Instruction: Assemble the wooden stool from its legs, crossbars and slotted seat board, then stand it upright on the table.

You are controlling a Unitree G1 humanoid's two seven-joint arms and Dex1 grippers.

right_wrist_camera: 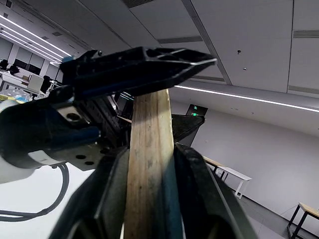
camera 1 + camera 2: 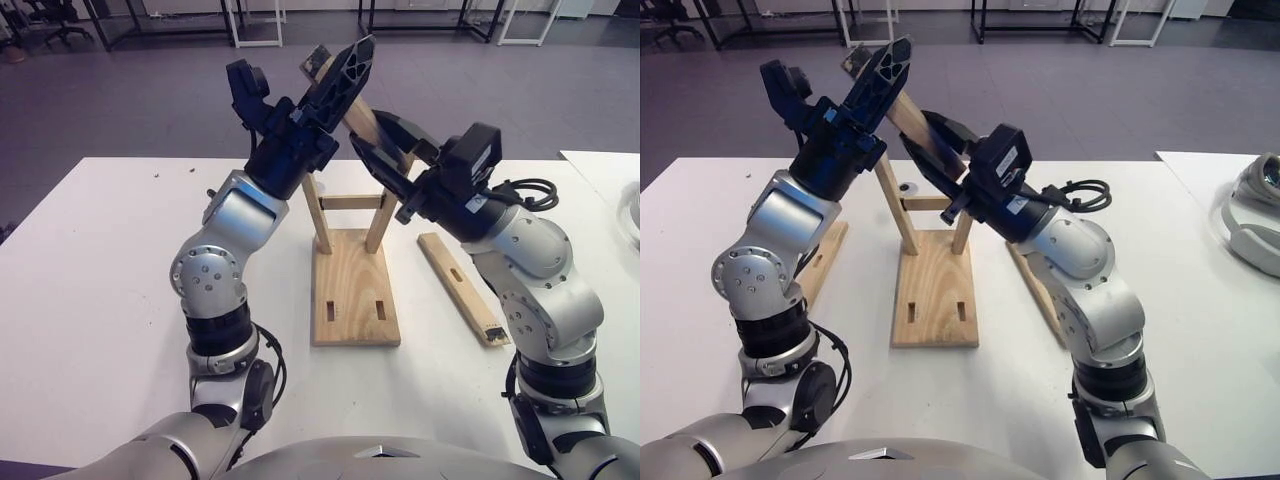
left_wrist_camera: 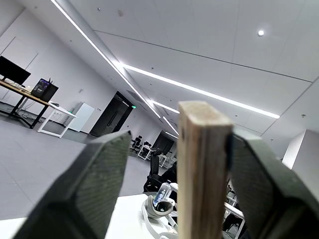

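Note:
The slotted seat board [image 2: 352, 295] lies flat mid-table. Two legs [image 2: 320, 215] stand in its far end, joined by a crossbar [image 2: 350, 202]. Above them a loose wooden leg [image 2: 362, 120] slants in the air. My right gripper [image 2: 385, 148] is shut on its lower part, and the wood [image 1: 149, 164] sits tight between those fingers. My left gripper [image 2: 340, 72] is at the leg's upper end, open. In the left wrist view the wood [image 3: 202, 174] rests against one finger, with a gap to the other finger [image 3: 84, 189].
Another slotted wooden piece [image 2: 462, 288] lies on the table right of the seat board, under my right arm. One more piece [image 2: 825, 262] lies left of the board, beneath my left arm. A headset [image 2: 1252, 210] rests on the neighbouring table at the right.

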